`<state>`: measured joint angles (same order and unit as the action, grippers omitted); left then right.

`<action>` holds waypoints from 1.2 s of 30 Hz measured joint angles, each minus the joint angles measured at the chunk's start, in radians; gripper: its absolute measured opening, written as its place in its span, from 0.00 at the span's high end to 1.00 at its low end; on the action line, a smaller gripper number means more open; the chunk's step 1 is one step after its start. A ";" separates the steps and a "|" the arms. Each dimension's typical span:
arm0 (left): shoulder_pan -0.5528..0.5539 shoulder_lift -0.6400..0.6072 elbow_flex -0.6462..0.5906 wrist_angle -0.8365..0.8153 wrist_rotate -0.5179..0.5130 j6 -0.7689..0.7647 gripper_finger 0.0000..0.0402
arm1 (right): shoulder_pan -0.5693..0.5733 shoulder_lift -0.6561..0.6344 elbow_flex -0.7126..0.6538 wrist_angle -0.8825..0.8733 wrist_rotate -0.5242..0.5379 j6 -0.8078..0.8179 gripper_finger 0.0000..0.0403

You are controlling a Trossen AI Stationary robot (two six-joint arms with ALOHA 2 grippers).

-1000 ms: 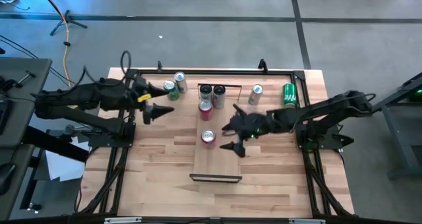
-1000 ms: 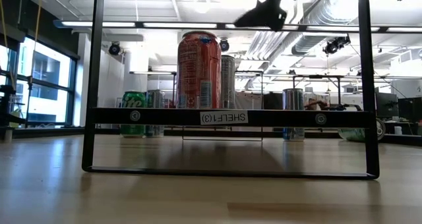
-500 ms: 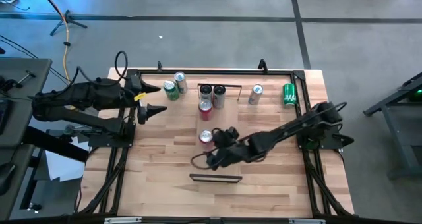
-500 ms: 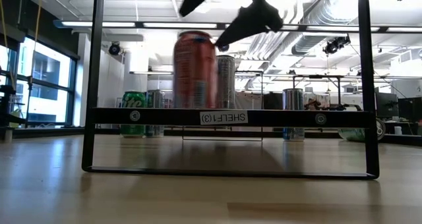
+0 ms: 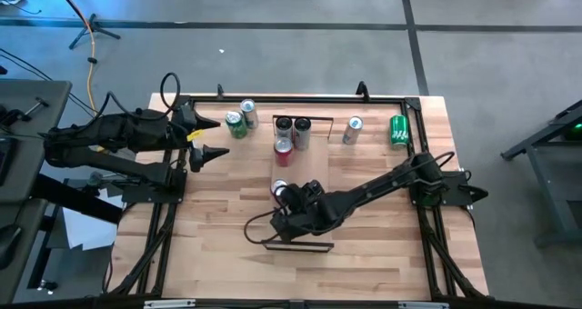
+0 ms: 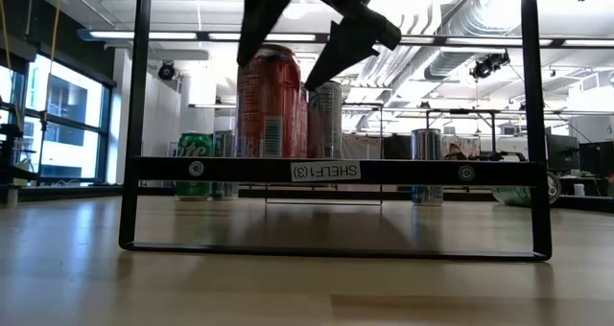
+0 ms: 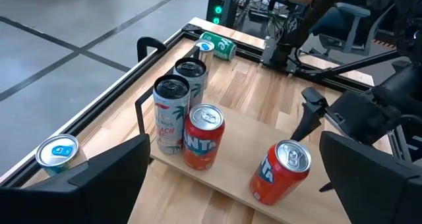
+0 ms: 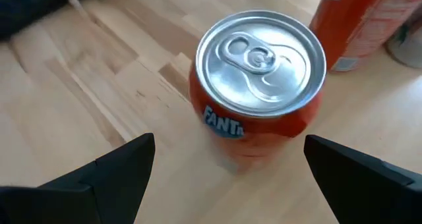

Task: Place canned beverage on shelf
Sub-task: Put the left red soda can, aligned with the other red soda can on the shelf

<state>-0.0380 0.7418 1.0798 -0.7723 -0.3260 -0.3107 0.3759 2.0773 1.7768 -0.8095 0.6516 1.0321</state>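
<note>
Now the right gripper is hovering wide open and empty just above an upright orange can that is standing on the shelf, its long axis vertical, while the open, empty left gripper is waiting well apart.

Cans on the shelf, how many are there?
4: two tall cans at the shelf's far end, an orange can beside them, another orange one mid-shelf under the right claw.

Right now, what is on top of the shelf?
On the shelf: two orange Fanta cans and two taller slim cans. The right end effector hides part of the board from above.
</note>
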 joint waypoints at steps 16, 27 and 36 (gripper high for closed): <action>0.000 0.000 0.000 0.000 0.002 -0.019 0.01 | -0.051 0.000 -0.007 0.044 0.100 0.096 0.07; 0.000 0.000 0.000 -0.002 0.002 -0.019 0.01 | -0.062 0.000 -0.007 0.048 0.085 0.089 0.16; 0.000 0.000 0.000 -0.004 0.002 -0.019 0.01 | -0.062 -0.019 -0.008 0.010 0.065 -0.041 0.30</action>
<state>-0.0380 0.7422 1.0801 -0.7766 -0.3244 -0.3294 0.3138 2.0585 1.7687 -0.7994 0.7162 0.9911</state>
